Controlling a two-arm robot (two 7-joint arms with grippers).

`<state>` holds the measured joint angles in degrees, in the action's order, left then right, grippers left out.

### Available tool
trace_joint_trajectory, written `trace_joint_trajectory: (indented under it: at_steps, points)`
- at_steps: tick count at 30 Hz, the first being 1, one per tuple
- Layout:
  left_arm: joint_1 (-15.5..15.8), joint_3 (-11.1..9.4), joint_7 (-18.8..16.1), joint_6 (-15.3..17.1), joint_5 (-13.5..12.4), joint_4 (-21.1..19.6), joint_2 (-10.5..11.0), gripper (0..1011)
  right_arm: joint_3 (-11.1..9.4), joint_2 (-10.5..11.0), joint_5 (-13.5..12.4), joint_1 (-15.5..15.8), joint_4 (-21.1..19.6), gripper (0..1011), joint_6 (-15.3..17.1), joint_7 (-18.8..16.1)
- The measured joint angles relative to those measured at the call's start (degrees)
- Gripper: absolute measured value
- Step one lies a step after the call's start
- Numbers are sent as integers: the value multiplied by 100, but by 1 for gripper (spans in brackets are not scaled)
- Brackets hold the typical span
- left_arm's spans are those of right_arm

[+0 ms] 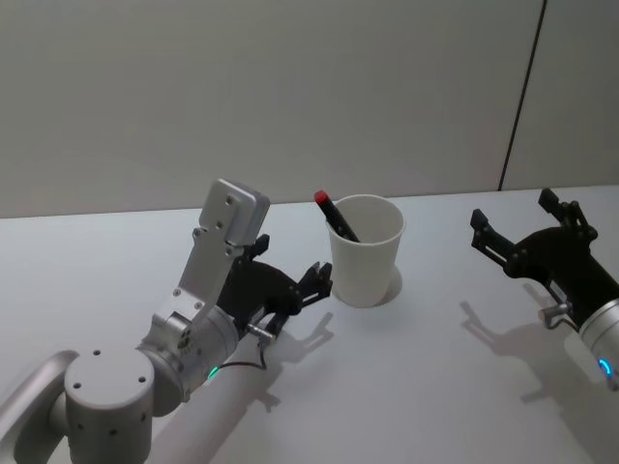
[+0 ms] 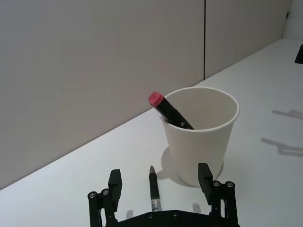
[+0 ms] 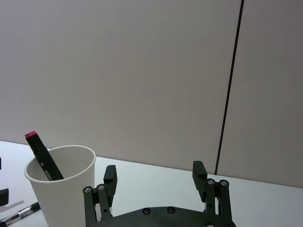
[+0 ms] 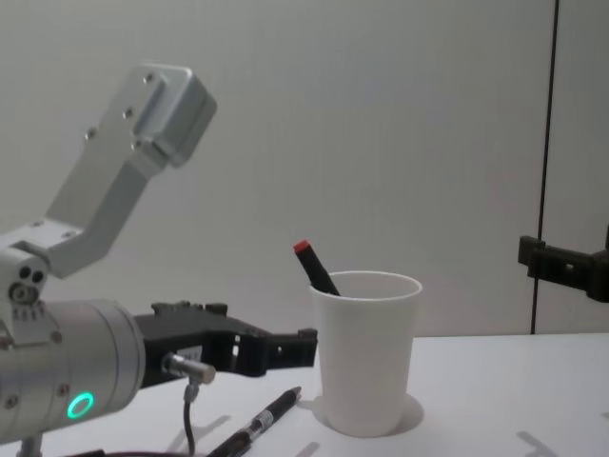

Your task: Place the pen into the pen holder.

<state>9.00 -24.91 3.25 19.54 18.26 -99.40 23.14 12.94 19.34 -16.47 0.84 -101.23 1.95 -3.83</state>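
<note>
The left gripper (image 2: 159, 179) is being held spread over the black pen (image 2: 154, 191) lying at the cup's (image 1: 366, 251) 8 o'clock, seemingly for a pinch. A red-capped pen (image 1: 336, 217) is being propped inside it; the right gripper (image 1: 517, 215) is being held spread, idle, at 3 o'clock.

We find no text, number, brand or sign that can be read.

- Black pen with a red cap (image 2: 166, 109), leaning in the plain white paper cup (image 2: 201, 142): small pale marks on the barrel, too small for us to read.
- Slim black pen (image 2: 153, 187), lying on the white table (image 2: 265, 94): a light band with tiny dark marks, perhaps a printed label. We cannot make out any of it.
</note>
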Motion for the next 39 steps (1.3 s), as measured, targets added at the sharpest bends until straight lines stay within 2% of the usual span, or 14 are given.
trace_joint_trajectory:
  at_steps: [8, 16, 27, 39]
  points:
    - [24, -10, 160, 158, -23, 129, -36, 1001, 0, 0, 0, 0, 0, 1002, 0, 0]
    - [-18, -37, 172, 213, -103, 205, -44, 1001, 1, 0, 0, 0, 0, 1002, 0, 0]
    - [-177, -79, 14, 211, -212, 259, -11, 1001, 0, 0, 0, 0, 0, 1001, 0, 0]
    - [-399, -83, -226, 58, -176, 267, 60, 1001, 0, 0, 0, 0, 0, 1001, 0, 0]
